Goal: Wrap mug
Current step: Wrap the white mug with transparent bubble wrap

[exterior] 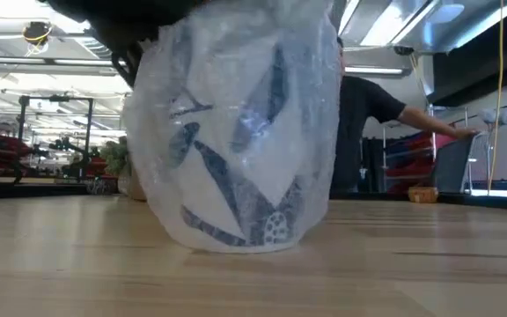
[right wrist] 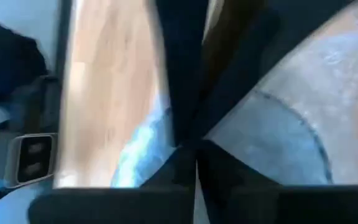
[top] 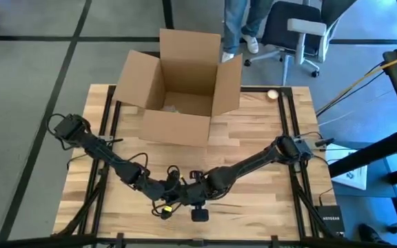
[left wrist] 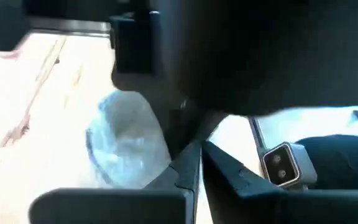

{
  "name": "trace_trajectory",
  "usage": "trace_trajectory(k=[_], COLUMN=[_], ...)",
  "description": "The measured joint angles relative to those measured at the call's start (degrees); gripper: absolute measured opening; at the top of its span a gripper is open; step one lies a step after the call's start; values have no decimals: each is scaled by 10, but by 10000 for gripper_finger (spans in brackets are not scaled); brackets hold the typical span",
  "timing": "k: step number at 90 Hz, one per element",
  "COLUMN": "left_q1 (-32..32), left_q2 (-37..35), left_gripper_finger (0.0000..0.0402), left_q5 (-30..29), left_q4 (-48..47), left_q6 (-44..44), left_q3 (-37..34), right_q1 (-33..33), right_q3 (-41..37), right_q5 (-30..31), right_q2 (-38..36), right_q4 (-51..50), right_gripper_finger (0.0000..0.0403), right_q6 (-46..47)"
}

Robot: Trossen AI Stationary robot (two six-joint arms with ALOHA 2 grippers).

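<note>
Clear bubble wrap (exterior: 236, 114) already encloses white leaf-patterned mug (exterior: 253, 207) | upright at near table (top: 253, 134) edge | left gripper (top: 163, 187), right gripper (top: 193, 186) meet there, finger state: cannot tell | judged nearly wrapped; boxing left in open cardboard box (top: 178, 86).

Right wrist cam: own dark fingers (right wrist: 194, 158) meet in a tight V, pressed together against bubble wrap (right wrist: 278, 137). The wrap covers a pale rounded surface with a dark curved line, lying at 3 o'clock of the fingers. Wooden tabletop (right wrist: 110, 81) at 10 o'clock. A grey block (right wrist: 33, 158) at 9 o'clock, unclear what it is.
</note>
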Motion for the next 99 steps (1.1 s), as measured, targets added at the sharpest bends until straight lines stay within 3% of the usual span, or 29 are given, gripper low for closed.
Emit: trace_trajectory(k=[29,58,77,99], left_q1=[-1,0,0,-1], left_q2=[-10,-87,-92,-93], left_gripper_finger=[0,0,0,0], left_q5=[8,1,-17,-22], left_q4=[-26,-118,-184,-188], left_q6=[-1,-21,-50,-61], left_q3=[-3,-2,-3,-2], right_q1=[0,12,11,10], right_q3=[62,152,111,-2], right_q5=[27,54,111,107], right_q2=[-6,-6,-6,-5], right_q4=[-111,-237,-137,-7], right_gripper_finger=[1,1,1,1], right_q6=[2,15,7,4])
